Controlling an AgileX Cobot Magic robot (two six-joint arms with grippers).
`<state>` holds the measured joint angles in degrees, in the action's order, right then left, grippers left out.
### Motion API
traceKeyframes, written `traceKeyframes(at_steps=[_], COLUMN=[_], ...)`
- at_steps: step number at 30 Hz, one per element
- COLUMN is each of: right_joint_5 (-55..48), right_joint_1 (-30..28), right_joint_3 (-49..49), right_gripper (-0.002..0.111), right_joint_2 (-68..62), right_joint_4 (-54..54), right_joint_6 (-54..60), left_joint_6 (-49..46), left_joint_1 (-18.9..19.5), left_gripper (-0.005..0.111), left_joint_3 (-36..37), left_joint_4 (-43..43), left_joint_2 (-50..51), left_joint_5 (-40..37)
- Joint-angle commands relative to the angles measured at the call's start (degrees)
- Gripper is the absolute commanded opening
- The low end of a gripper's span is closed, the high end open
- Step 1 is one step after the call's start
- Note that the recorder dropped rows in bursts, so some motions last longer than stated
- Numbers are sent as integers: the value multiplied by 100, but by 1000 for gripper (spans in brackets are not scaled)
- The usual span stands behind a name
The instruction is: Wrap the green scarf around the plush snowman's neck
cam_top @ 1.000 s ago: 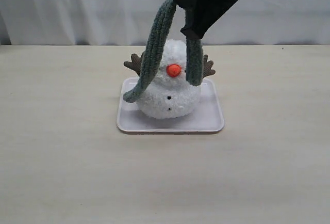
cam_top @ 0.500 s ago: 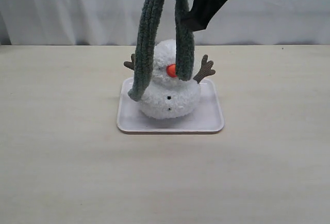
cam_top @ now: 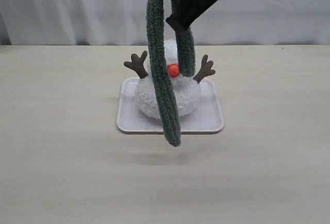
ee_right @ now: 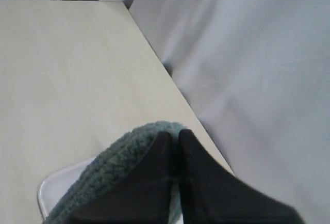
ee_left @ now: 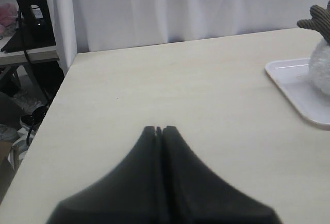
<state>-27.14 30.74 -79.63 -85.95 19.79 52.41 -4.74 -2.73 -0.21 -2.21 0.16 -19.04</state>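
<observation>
Over the table, the left gripper is seen with fingers pressed together. At frame centre, the plush snowman is seated on a white tray, its buttons hidden by the green scarf, which is pinched at top centre by the right gripper.

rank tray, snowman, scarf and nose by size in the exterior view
1. tray: covers the most area.
2-3. snowman and scarf: unsure; the scarf is longest but thin, and hangs in front of the snowman, nearer the camera.
4. nose: smallest.
</observation>
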Motion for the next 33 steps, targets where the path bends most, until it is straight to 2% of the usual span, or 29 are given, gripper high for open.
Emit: traceKeyframes(at_steps=[1, 9, 12, 16, 23, 26, 28, 30, 33], right_joint_5=[585, 640, 640, 620, 288, 39, -165, -203, -239], right_joint_1=[-10, -10, -10, -10, -10, -21, -21, -21, -21], right_joint_3=[28, 28, 28, 28, 28, 28, 28, 28, 28], right_gripper=[4, 4, 4, 4, 4, 4, 10, 25, 42], right_joint_2=[-471, -1197, -1237, -1237, -1290, -1478, -1637, -1717, -1692], right_joint_4=[-272, -1812, -2425, -3819, -6317, -6308, -6308, -6308, -6308], right_joint_6=[-187, -248, -618, -1938, -4871, -4885, -4988, -5102, -5139], left_joint_6=[6, 6, 6, 6, 6, 6, 6, 6, 6], left_joint_1=[4, 4, 4, 4, 4, 4, 4, 4, 4], left_gripper=[0, 0, 0, 0, 0, 0, 0, 0, 0], left_joint_3=[21, 21, 21, 21, 21, 21, 21, 21, 21], left_joint_4=[-11, -11, -11, -11, -11, -11, -11, -11, -11], left_joint_2=[-16, -16, -16, -16, -16, -16, -16, -16, -16], left_joint_5=[57, 57, 57, 57, 57, 57, 57, 57, 57])
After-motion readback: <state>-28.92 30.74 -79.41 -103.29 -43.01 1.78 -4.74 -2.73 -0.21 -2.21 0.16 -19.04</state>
